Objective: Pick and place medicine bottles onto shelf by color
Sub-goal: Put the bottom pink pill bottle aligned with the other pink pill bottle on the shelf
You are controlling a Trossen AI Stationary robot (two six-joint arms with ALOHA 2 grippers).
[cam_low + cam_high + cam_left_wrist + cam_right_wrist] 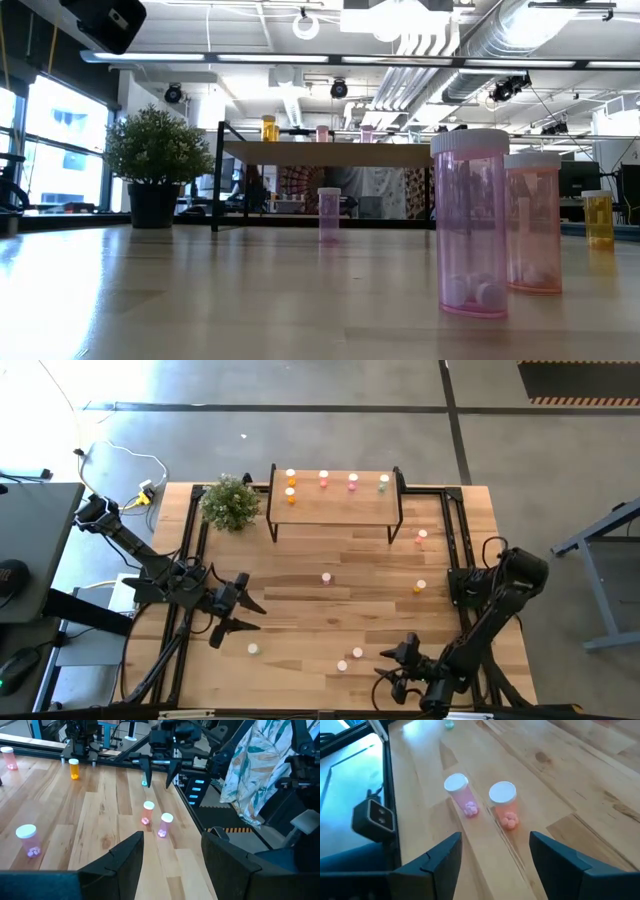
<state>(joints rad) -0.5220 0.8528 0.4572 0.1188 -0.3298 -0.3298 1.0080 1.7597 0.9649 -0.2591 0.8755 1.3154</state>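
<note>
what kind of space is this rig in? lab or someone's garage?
Likely an industrial-style lab or workshop, not a garage: exposed ceiling ducts, a bare concrete floor with taped lines, and screens at workstations behind the plank table.

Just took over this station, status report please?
Both grippers open, empty: left gripper mid-table, right gripper facing one pink and one orange bottle. Five bottles on shelf. Nothing in the way.

The high view looks straight down on the whole table (300, 590). The low view sits at tabletop height, very near one pink and one orange bottle at right of frame. Both wrist views face that same pair (462, 795), looking down obliquely from opposite sides.
</note>
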